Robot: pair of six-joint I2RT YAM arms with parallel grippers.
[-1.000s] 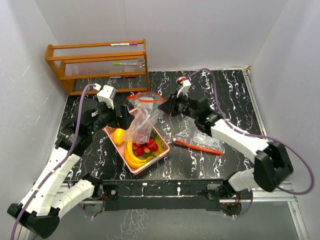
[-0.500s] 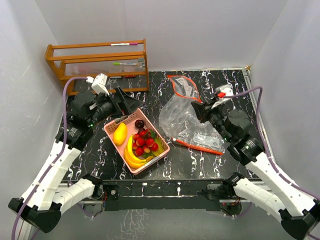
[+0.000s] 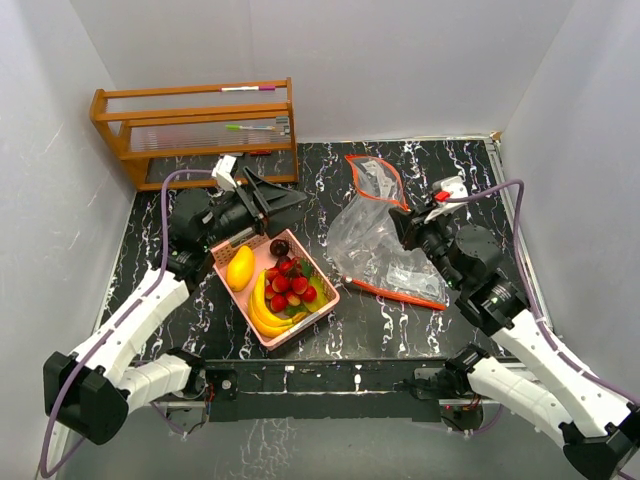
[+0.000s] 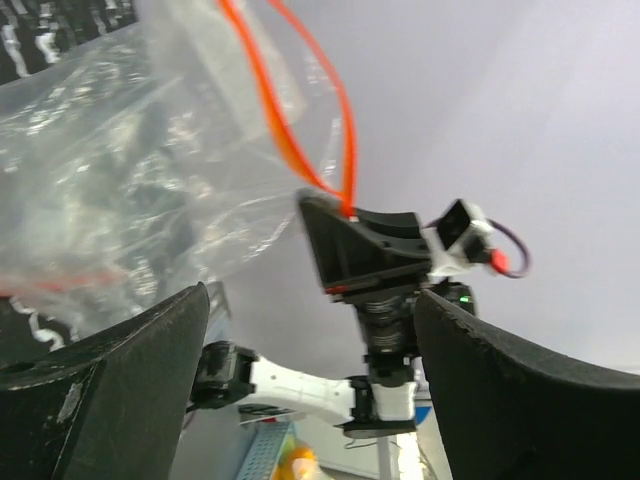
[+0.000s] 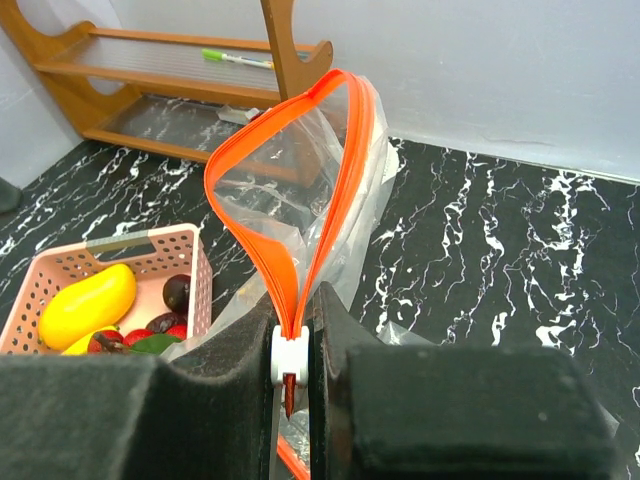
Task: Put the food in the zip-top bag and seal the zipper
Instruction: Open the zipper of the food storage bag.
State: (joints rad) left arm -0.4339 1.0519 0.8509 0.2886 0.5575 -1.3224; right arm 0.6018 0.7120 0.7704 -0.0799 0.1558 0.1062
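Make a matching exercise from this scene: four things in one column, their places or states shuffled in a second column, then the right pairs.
Column one
1. mango
2. zip-top bag
3. left claw
4. right claw

Column two
A. shut on the bag
B. in the pink basket
C. open, holding nothing
D. mouth open, right of that basket

Pairs: 1-B, 2-D, 3-C, 4-A

Wooden rack back-left holding pens; pink basket on marbled table.
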